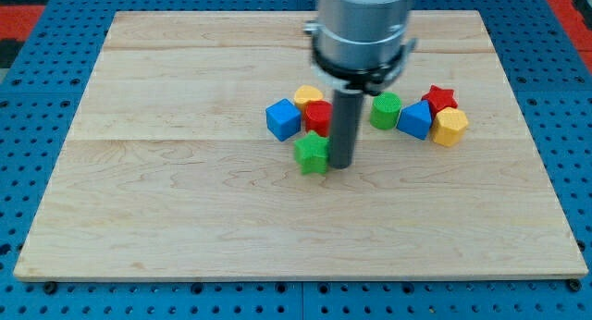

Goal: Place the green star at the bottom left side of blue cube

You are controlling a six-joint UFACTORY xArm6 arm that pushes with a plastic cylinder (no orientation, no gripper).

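My tip (340,165) touching the green star's (313,153) right side, just near-right of the blue cube (283,118); no pincer on this rod.

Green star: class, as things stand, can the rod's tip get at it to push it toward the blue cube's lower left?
Probably yes. My tip already sits against the green star on its right side, nothing between them. The board to the star's left, below the blue cube, looks free of blocks.
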